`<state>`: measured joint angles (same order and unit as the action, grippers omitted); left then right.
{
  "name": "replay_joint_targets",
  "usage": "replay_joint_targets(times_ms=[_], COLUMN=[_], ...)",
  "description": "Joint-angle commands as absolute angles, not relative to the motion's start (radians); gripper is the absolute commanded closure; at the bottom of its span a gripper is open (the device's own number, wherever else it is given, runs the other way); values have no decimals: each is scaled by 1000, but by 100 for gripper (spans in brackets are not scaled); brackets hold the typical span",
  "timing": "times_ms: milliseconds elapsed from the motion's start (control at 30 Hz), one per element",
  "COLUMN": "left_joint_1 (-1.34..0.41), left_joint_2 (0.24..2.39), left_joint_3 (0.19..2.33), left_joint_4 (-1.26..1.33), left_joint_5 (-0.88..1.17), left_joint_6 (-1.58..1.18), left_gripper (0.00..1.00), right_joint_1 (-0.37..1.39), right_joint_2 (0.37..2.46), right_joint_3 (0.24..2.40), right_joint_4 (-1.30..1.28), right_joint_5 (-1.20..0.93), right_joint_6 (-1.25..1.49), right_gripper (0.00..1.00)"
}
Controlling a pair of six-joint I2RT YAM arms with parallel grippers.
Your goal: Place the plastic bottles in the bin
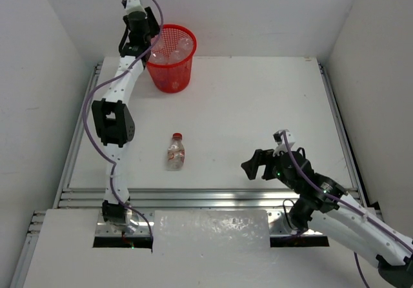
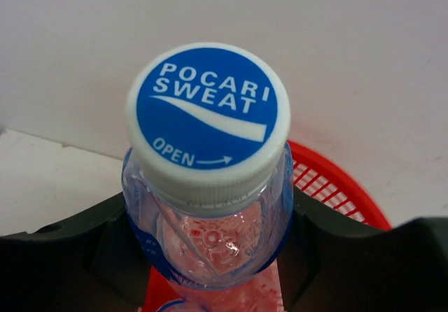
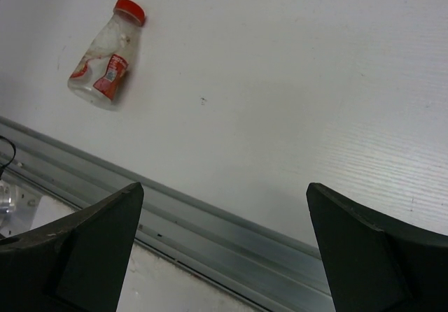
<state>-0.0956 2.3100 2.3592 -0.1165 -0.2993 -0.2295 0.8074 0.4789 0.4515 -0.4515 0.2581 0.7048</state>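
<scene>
White counter fills centre frame, aluminium rails on its left, right and lower edges. Plain white walls top and sides. Even light.

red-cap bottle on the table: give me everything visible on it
The red-capped bottle is small and made of clear plastic, with a red screw cap and a red-and-white label around its body. It looks empty, and whitish smears or reflections show inside. It lies on its side on the white table, toward the near edge and between the two arms. Its cap points toward the far side, where the bin stands. Nothing but the table touches it, and no other bottle lies near it.
</scene>
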Motion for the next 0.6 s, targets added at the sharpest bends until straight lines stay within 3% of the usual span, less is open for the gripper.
replay_joint_targets(times_ms=[0,33,100,267,400,500,567], left_joint_1=[-95,-95,-94,-94,-92,-80,-80], left_joint_2=[2253,2279,2293,2188,1983,1695,1523], left_joint_3=[2394,2434,2457,2444,2430,2156,1819], left_joint_4=[35,19,9,-23,-264,-362,-338], left_joint_5=[-209,-189,-149,-136,-346,-413,-397], left_joint_6=[-198,-202,-206,-236,-284,-400,-469], left_gripper=[46,37,5,0,0,0,0], right_joint_1=[811,811,811,811,813,825,836], right_joint_2=[502,512,566,757,1070,1236,1385], right_joint_3=[434,433,440,456,599,739,819], right_joint_4=[-424,-405,-390,-246,-199,-137,-115], right_joint_5=[235,223,210,77,38,21,34], right_joint_6=[715,706,693,591,647,714,747], right_gripper=[1,1,1,1,1,1,1])
